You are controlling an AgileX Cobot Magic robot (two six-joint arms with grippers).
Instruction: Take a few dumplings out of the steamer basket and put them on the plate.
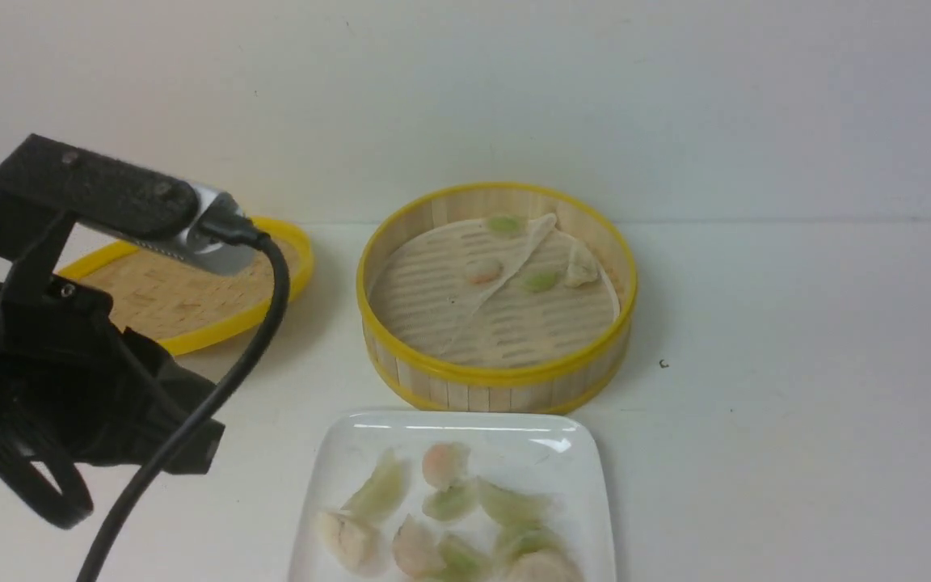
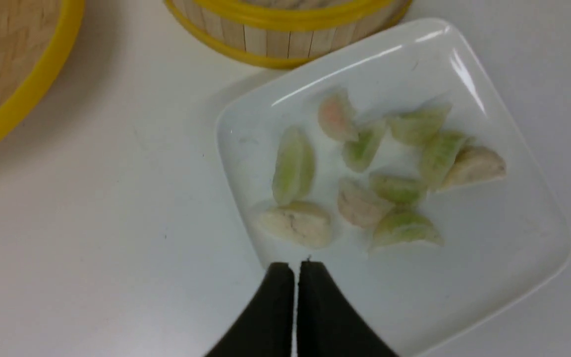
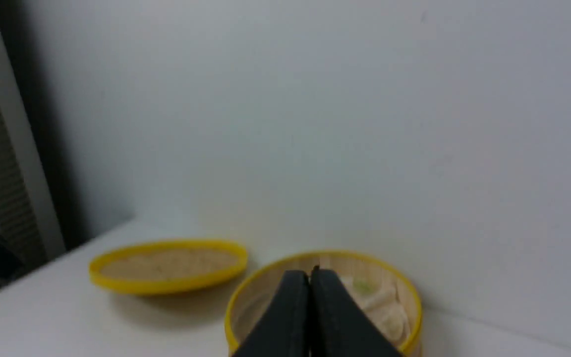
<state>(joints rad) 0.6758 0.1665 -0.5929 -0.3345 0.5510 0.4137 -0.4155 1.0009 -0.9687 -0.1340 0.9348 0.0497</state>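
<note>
1. The basket (image 1: 498,376) stands on the white table (image 1: 797,364) near the back wall (image 1: 676,97), around the middle of the front view.
2. Its pale paper (image 1: 433,311) is folded over along a slanted crease, and part of the slatted floor shows.
3. Four dumplings (image 1: 541,281) lie inside, toward the far half: a green one by the back wall of the basket, a pink one near the crease, a green one and a whitish one to the right of it.
4. The plate (image 1: 336,453) lies on the table just in front of the basket; I cannot tell whether the two touch.
5. About ten dumplings lie on the plate in a loose cluster, mostly green, with a few pinkish or whitish; several touch each other.
6. The lid (image 1: 191,303) rests on the table to the left of the basket, apart from it, tilted with its woven inside up.
7. The left arm (image 1: 53,339), with its black cable (image 1: 263,323), fills the lower left of the front view.
8. The left gripper (image 2: 295,267) is clenched and empty, well above the bare table to the left of the plate.
9. The right gripper (image 3: 310,272) is also clenched with nothing in it. Its wrist view shows the tips in front of the basket; how near they are I cannot tell.
</note>
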